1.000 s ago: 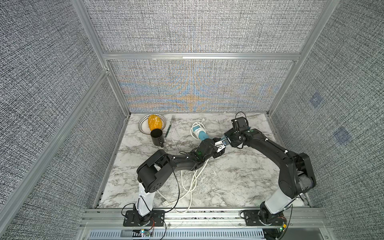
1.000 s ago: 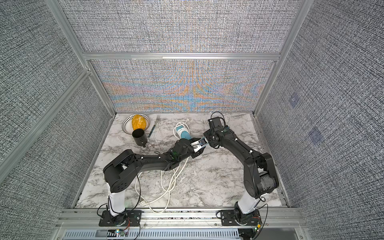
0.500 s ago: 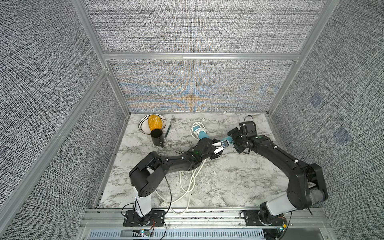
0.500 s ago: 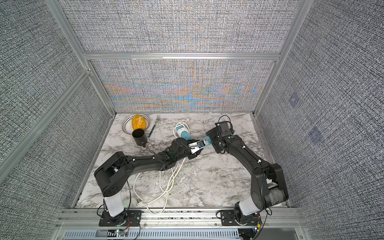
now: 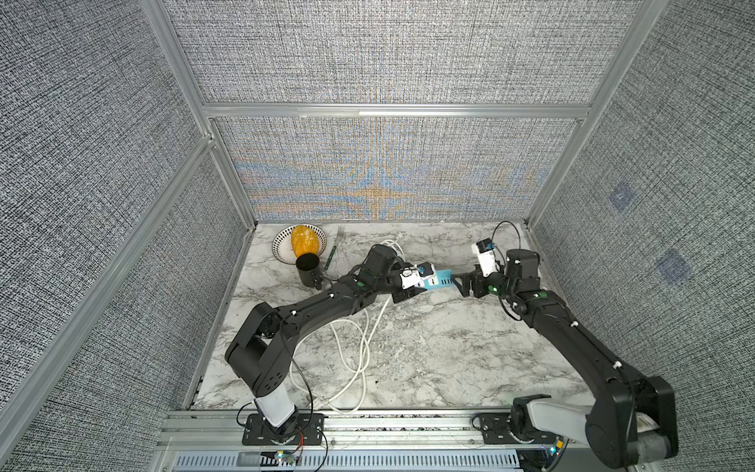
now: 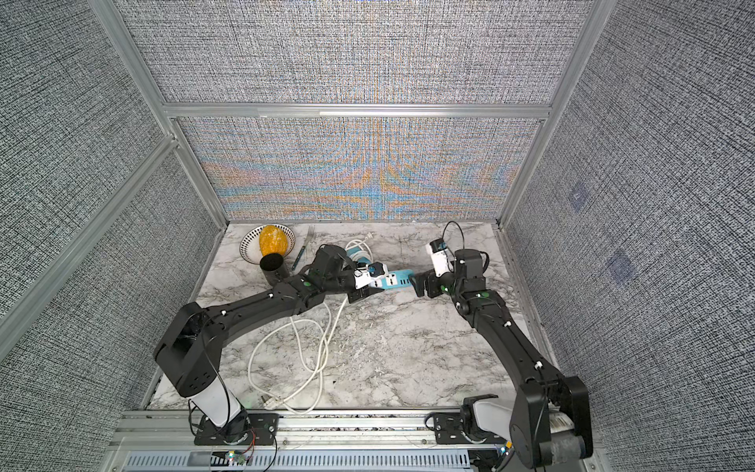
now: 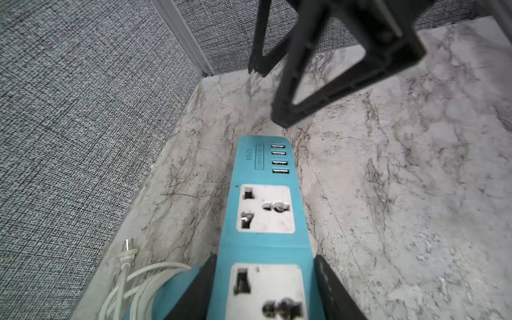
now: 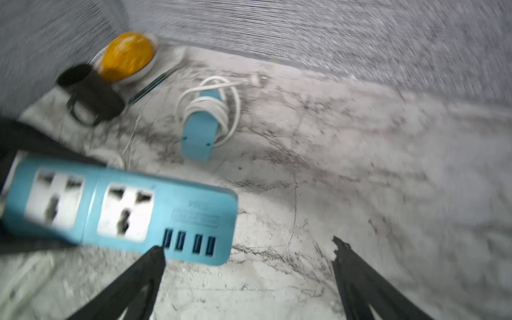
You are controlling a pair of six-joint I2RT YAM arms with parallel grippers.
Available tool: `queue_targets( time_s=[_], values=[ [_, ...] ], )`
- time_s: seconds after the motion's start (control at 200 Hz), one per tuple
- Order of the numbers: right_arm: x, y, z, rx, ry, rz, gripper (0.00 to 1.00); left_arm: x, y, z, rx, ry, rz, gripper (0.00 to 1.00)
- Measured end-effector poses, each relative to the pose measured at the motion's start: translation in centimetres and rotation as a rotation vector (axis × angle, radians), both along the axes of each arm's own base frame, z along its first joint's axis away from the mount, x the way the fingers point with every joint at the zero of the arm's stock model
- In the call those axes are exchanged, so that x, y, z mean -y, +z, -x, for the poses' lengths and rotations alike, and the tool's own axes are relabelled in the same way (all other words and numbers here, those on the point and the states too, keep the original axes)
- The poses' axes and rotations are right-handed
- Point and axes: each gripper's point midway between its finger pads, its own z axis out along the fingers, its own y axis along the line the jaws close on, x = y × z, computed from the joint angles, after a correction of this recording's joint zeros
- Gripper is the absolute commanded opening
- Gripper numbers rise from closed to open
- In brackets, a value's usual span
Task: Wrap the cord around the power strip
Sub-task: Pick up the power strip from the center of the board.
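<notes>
In both top views the blue power strip [image 5: 440,282] was mid-frame, pinched by the left gripper [image 5: 413,287]; the white cord [image 5: 359,351] sprawled below. Upper left, a bowl [image 5: 280,247] held something orange [image 5: 304,241]. Left wrist showed white sockets [image 7: 264,207], four USB ports [image 7: 279,159]. Right wrist: right gripper [image 8: 248,245] spread wide.

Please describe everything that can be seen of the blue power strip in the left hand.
The power strip is a long, turquoise plastic bar with two white universal sockets showing and four USB ports at its free end. The left hand clamps its sides near the second socket and holds it about level, apparently above the marble table. The open right hand faces the USB end; contact is unclear. Its cord end is hidden.
</notes>
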Motion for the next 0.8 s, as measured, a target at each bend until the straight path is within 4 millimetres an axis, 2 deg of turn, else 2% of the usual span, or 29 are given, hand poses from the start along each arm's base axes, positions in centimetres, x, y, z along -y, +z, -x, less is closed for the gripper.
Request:
queue_targets(
  time_s=[0.09, 0.18, 0.355, 0.495, 0.601, 0.691, 0.801],
  values=[
    [-1.8, -0.1, 1.6, 0.109, 0.206, 0.105, 0.97, 0.0, 0.5, 1.0, -0.024, -0.077, -0.043, 0.0],
    [-2.5, 0.0, 2.2, 0.201, 0.329, 0.179, 0.98, 0.0, 0.8, 1.8, -0.042, -0.139, -0.076, 0.0],
    [-3.6, -1.1, 2.2, 0.269, 0.474, 0.286, 0.98, -0.2, 1.5, 3.0, -0.068, -0.218, -0.117, 0.0],
    [-4.2, -1.8, 2.2, 0.271, 0.535, 0.292, 0.96, 0.3, 2.8, 3.3, -0.065, -0.275, -0.113, 0.0],
    [-4.8, -2.3, 2.4, 0.267, 0.565, 0.266, 0.87, 0.6, 3.3, 3.8, -0.084, -0.305, -0.102, 0.0],
    [-5.1, -2.7, 2.6, 0.26, 0.58, 0.247, 0.59, 0.8, 3.6, 3.9, -0.087, -0.324, -0.091, 0.0],
    [-5.6, -2.7, 3.3, 0.275, 0.619, 0.228, 0.48, 0.9, 4.1, 3.7, -0.064, -0.336, -0.078, 0.0]
  ],
)
